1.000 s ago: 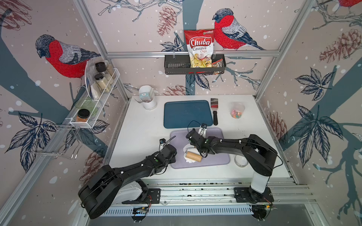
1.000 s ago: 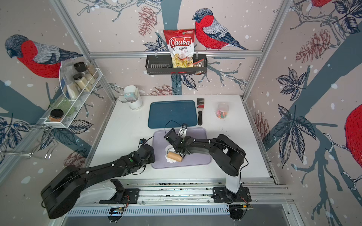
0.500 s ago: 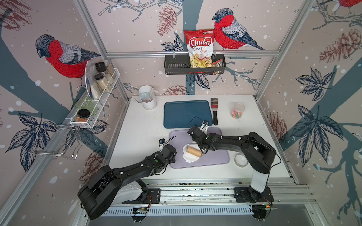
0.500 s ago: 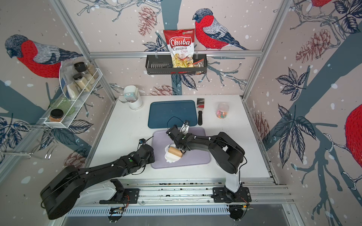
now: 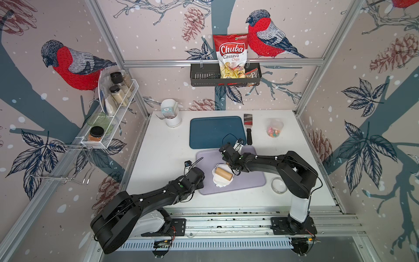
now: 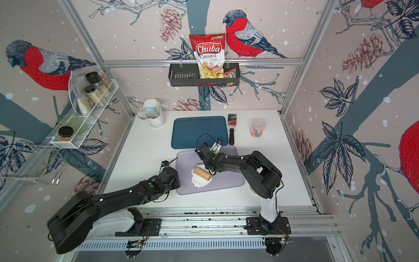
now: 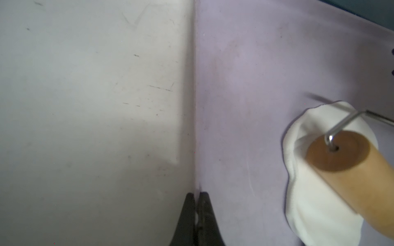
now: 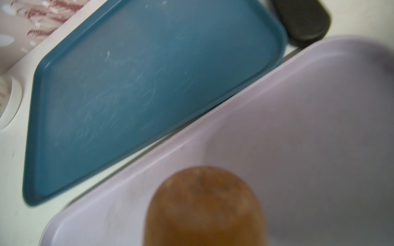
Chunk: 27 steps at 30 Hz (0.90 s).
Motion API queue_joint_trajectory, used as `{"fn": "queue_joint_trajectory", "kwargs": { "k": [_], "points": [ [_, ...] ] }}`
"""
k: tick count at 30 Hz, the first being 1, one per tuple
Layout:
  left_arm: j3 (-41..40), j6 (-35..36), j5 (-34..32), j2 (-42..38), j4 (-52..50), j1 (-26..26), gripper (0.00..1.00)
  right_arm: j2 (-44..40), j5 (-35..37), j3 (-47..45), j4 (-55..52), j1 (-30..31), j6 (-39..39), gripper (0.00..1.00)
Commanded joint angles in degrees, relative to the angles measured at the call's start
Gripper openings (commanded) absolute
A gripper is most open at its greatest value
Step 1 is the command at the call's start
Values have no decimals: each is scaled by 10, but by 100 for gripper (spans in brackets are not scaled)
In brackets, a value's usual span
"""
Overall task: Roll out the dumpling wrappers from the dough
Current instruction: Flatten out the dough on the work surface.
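Right pincer [image 5: 233, 168] clamps the roller [image 5: 224, 174], whose barrel lies 10-to-4 o'clock across the flattened dough [image 5: 218, 183] on the tray [image 5: 249, 181]. Left pincer [image 7: 197, 196], together, sits at the tray's 9 o'clock edge.

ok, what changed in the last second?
The right gripper, shut on the roller handle, pushed the roller a little toward the blue tray across the dough, mostly in the first half-second. Unchanged: the left gripper is shut at the lilac tray edge, and the dough is on that tray.
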Motion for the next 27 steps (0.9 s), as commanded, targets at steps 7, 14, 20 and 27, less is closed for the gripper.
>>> {"fn": "queue_joint_trajectory", "kwargs": {
  "k": [7, 14, 20, 27],
  "points": [
    [-3, 9, -2, -3, 13, 1, 0, 36, 56, 9, -58, 87, -43, 0],
    [-8, 3, -4, -5, 10, 1, 0, 2, 86, 8, -52, -12, -43, 0],
    [-3, 4, -8, 4, 15, 1, 0, 26, 25, 21, -54, 81, -42, 0],
    [-7, 3, -6, 2, 12, 1, 0, 20, 50, 19, -52, 8, -38, 0]
  ]
}}
